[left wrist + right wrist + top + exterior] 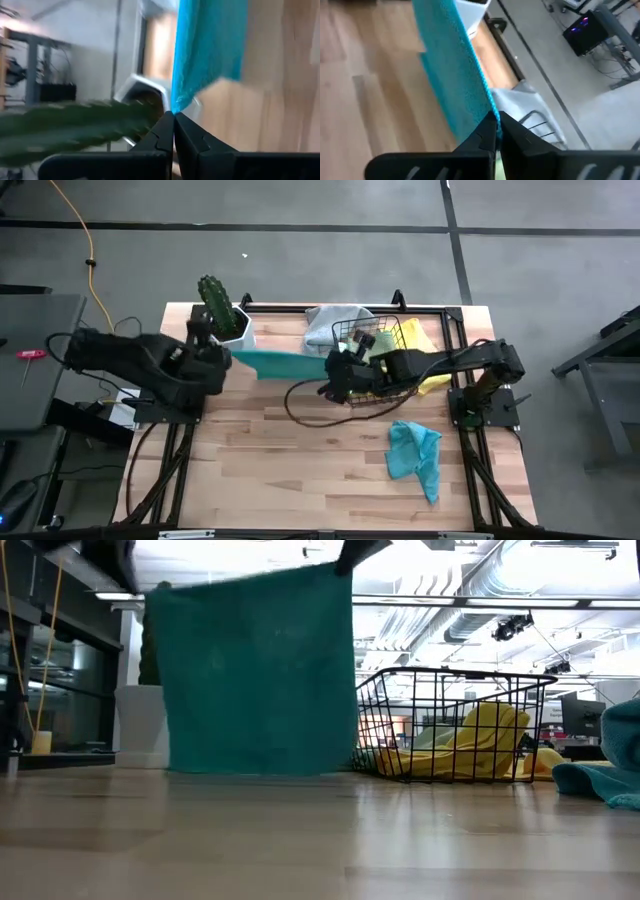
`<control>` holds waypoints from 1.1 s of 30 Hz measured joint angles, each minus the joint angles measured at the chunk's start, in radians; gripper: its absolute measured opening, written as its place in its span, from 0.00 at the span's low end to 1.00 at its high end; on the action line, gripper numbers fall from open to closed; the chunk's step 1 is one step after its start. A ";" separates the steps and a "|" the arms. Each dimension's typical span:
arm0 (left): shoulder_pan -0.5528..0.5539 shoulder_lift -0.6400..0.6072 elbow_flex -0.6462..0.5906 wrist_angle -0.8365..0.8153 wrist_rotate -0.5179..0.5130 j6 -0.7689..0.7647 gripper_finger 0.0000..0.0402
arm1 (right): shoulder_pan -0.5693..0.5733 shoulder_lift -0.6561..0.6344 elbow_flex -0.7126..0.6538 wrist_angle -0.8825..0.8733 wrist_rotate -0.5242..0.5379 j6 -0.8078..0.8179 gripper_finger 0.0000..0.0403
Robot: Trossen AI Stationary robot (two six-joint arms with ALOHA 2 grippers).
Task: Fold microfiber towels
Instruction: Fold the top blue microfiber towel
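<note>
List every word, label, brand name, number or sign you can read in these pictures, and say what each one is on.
None: no readable text shows in any view.
The held teal towel, the black wire basket and the white pot bear no visible lettering.
The left gripper and right gripper, each shut on a top corner of that towel, show no markings.
The screens in the room behind are too small to read.

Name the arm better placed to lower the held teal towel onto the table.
Neither alone: left hand and right hand each pinch a top corner of the hanging teal towel; both must lower together.
</note>
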 joint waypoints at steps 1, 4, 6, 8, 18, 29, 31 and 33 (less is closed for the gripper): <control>-0.006 -0.001 -0.048 -0.001 0.012 -0.018 0.00 | 0.007 0.000 -0.028 0.030 -0.003 0.004 0.00; -0.053 -0.001 -0.174 -0.009 0.041 -0.114 0.00 | 0.038 -0.002 -0.116 0.092 -0.036 0.028 0.00; -0.096 0.000 -0.237 0.010 0.066 -0.177 0.00 | 0.067 -0.002 -0.157 0.118 -0.046 0.078 0.00; -0.140 0.000 -0.276 0.024 0.101 -0.235 0.00 | 0.100 -0.003 -0.203 0.163 -0.069 0.128 0.00; -0.387 0.010 -0.307 0.320 0.168 -0.388 0.00 | 0.237 -0.002 -0.316 0.343 -0.112 0.297 0.00; -0.433 0.258 -0.410 0.980 0.161 0.007 0.05 | 0.258 -0.002 -0.317 0.355 -0.076 0.300 0.00; -0.428 0.334 -0.426 1.084 0.166 0.089 0.10 | 0.258 -0.002 -0.317 0.356 -0.076 0.300 0.00; -0.419 0.403 -0.427 1.170 0.176 0.147 0.15 | 0.258 -0.002 -0.317 0.356 -0.077 0.300 0.00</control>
